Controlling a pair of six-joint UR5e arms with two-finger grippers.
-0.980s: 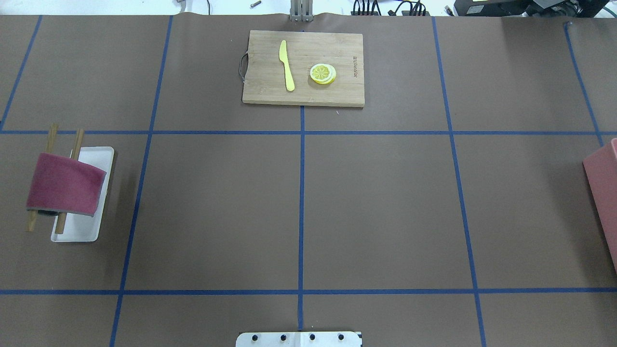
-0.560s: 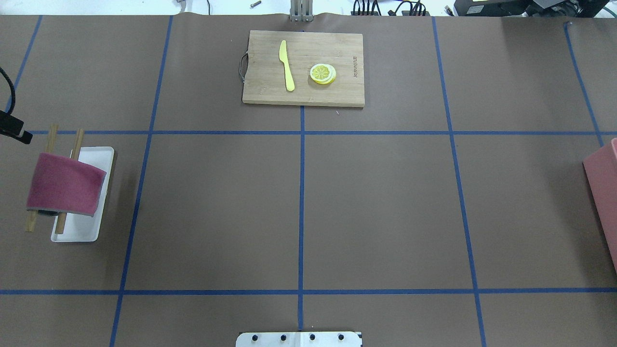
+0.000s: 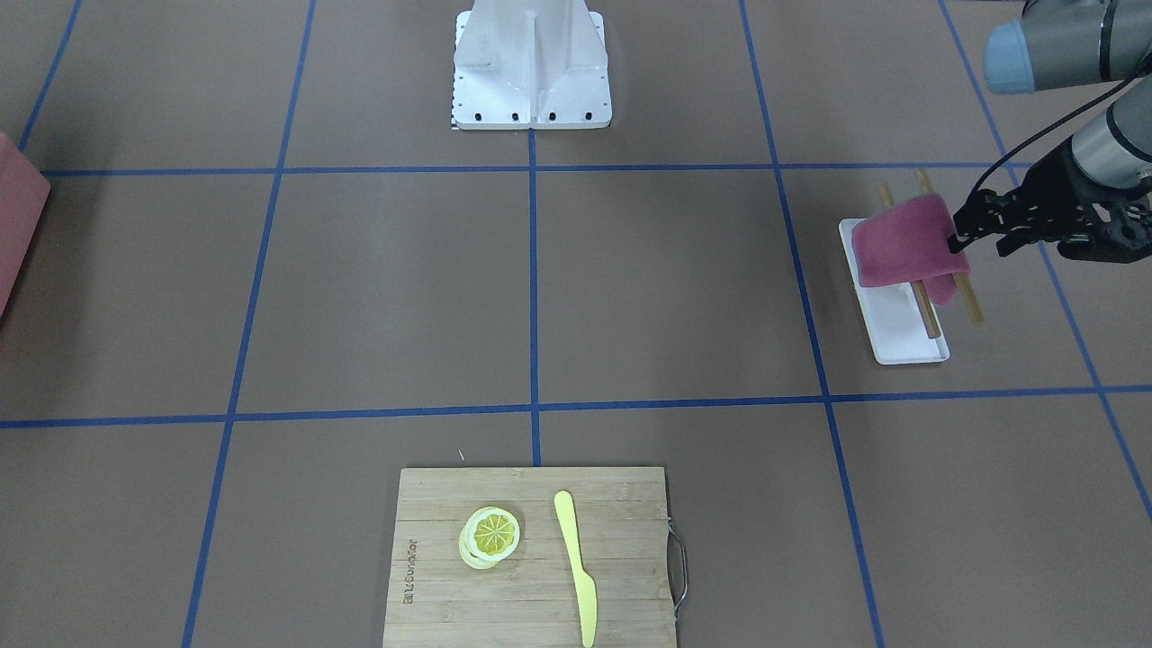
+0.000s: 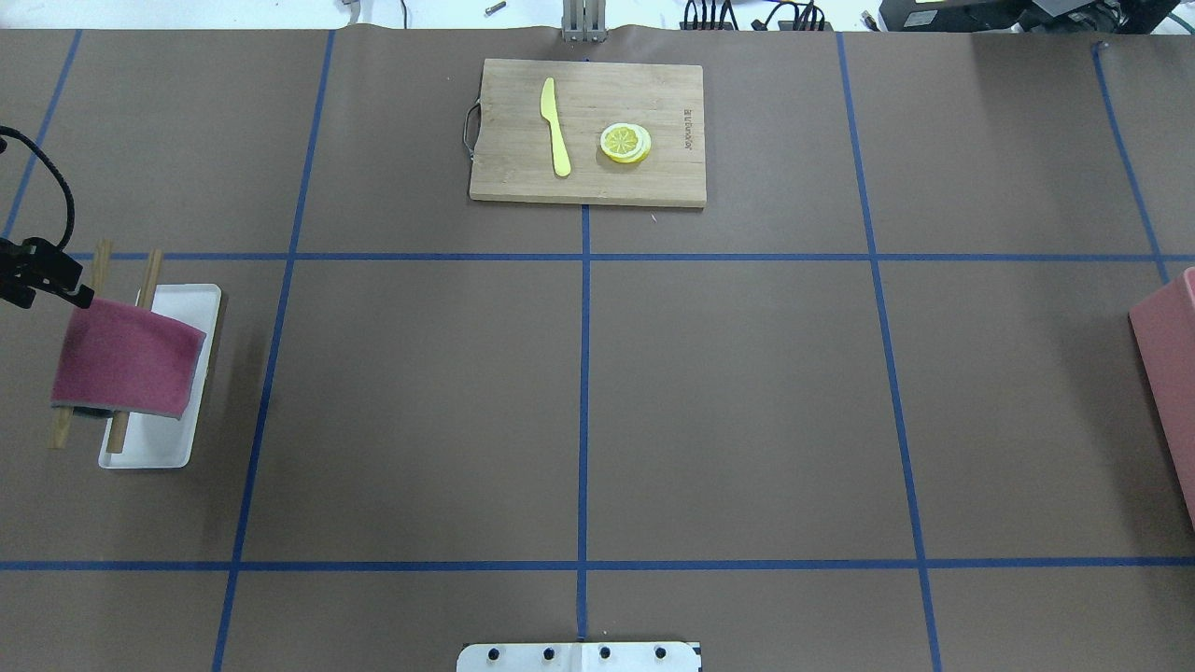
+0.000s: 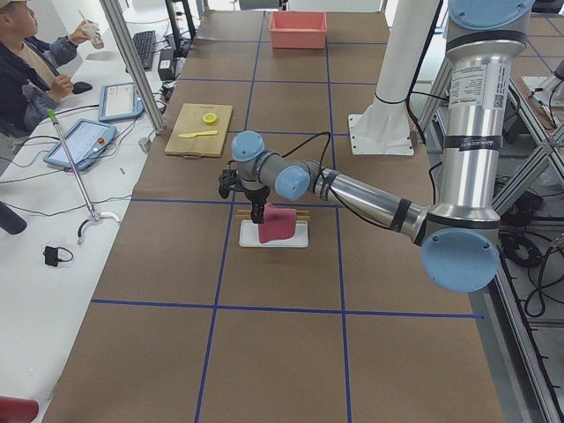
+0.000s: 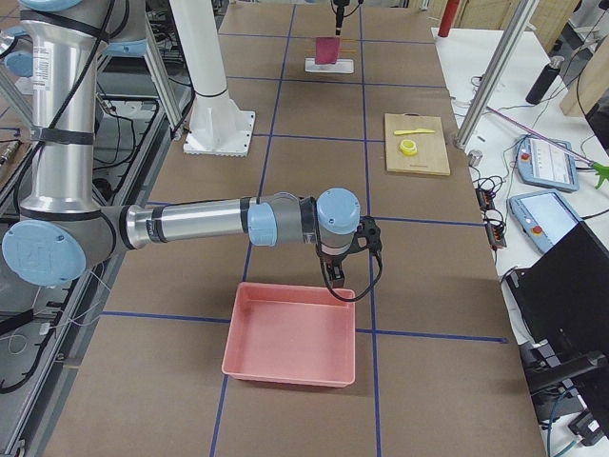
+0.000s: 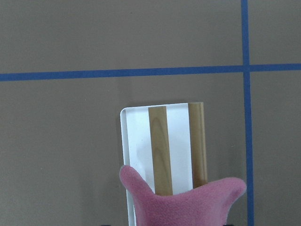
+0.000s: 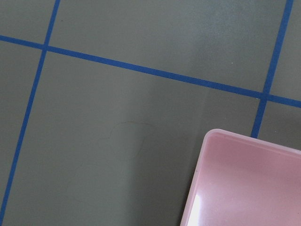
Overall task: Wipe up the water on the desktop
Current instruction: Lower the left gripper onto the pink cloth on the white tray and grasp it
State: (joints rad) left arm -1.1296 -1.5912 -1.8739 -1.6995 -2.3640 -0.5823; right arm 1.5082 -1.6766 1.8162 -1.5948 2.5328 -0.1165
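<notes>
Here the step in hand looks like fetching the wiper: a magenta cloth [image 4: 126,359] hangs over two wooden sticks [image 4: 149,271] laid across a white tray [image 4: 194,303] at 9 o'clock on the bench [image 4: 420,411], seen from overhead. The left arm [image 3: 1102,148] reaches in there, its jaws at the cloth's outer edge near the upper corner. They are still spread and closing, not yet pinching the fabric, though the wrist view shows only a raised fold of cloth and no fingers. The right arm [image 6: 200,221] hangs at 3 o'clock beside the pink bin [image 4: 1172,355], and I cannot tell how its jaws stand. The desktop itself, grey-brown with blue tape lines, fills every view. No puddle shows in the wide views, but the right wrist view has a faint curved outline [image 8: 124,136] on the surface just off the bin's corner, possibly the water. To do this well, I would take a deep bite on the doubled fold rather than a thin edge, then lift straight up so the sticks stay on the tray. The fleece looks soft and limp, so it will sag and should be carried clear of the bench. The cutting board [image 4: 653,93] at 12 o'clock is well apart and needs no attention.
</notes>
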